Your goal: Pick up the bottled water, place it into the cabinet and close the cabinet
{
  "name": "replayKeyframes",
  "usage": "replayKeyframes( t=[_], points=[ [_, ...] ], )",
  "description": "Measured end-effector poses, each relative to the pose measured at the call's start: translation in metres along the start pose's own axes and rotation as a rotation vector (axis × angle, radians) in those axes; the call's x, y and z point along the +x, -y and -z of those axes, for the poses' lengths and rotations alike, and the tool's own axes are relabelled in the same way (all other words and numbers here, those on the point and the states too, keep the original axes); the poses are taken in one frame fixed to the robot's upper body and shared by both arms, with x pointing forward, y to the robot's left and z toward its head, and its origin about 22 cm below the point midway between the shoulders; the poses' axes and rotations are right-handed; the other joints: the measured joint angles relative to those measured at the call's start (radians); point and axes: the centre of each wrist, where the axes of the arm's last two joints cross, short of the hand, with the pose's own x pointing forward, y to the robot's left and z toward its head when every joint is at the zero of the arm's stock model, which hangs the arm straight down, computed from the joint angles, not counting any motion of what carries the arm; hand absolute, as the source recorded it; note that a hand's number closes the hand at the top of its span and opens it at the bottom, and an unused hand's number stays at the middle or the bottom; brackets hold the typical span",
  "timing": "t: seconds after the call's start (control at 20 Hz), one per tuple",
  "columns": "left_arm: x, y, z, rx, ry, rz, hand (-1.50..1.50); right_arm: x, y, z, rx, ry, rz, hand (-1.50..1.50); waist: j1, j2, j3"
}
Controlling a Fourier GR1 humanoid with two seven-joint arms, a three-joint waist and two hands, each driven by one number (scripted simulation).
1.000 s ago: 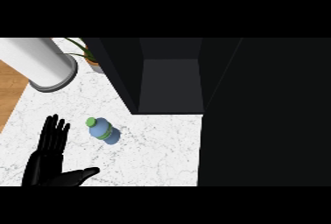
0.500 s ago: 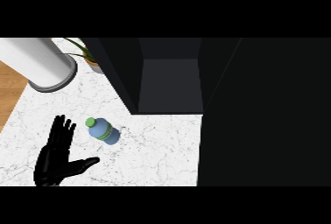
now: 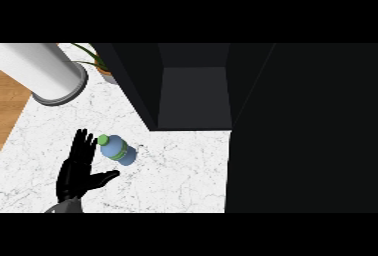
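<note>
A blue water bottle (image 3: pixel 117 149) with a green cap stands on the white marbled counter (image 3: pixel 177 175), seen from above. My left hand (image 3: pixel 77 172) is just left of it, fingers straight and spread, thumb out toward the bottle's base; the fingertips come close to the cap without closing round it. The dark cabinet (image 3: pixel 193 85) stands open behind the bottle, its grey inside showing. Its door (image 3: pixel 303 125) fills the right side of the view. My right hand does not show.
A tall white cylinder (image 3: pixel 44 70) stands at the back left, with a potted plant (image 3: pixel 96 62) beside it. A wooden floor strip (image 3: pixel 11 105) borders the counter's left edge.
My left hand has moved up and to the right, closer to the bottle, staying open. The bottle has not moved.
</note>
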Motion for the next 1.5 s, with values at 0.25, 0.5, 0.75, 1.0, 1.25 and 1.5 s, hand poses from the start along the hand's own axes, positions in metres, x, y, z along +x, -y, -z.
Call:
replayKeyframes(
  t=[0.25, 0.5, 0.75, 1.0, 1.25, 1.5],
  points=[
    [-0.015, -0.007, 0.008, -0.013, 0.006, -0.010, -1.50, 0.001, 0.004, 0.003, 0.010, 0.004, -0.009, -1.50, -0.001, 0.001, 0.000],
    [-0.028, -0.007, 0.011, -0.021, 0.006, -0.028, -1.50, 0.003, 0.003, 0.010, 0.017, 0.004, -0.011, -1.50, 0.000, 0.000, 0.001],
    [-0.034, -0.005, 0.015, -0.031, 0.021, -0.063, -1.50, -0.001, 0.006, 0.012, 0.020, -0.001, -0.003, -1.50, -0.001, -0.002, 0.006],
    [-0.038, -0.002, 0.015, -0.059, 0.025, -0.124, -1.50, 0.001, -0.001, 0.014, 0.022, -0.005, 0.000, -1.50, -0.001, -0.003, 0.010],
    [-0.038, 0.001, 0.020, -0.079, 0.000, -0.164, -1.50, 0.000, 0.001, 0.016, 0.020, -0.005, 0.005, -1.50, -0.001, -0.003, 0.011],
    [-0.040, 0.013, 0.024, -0.116, -0.020, -0.209, -1.50, -0.006, 0.001, 0.015, 0.026, -0.009, 0.010, -1.50, -0.003, -0.003, 0.011]
  ],
)
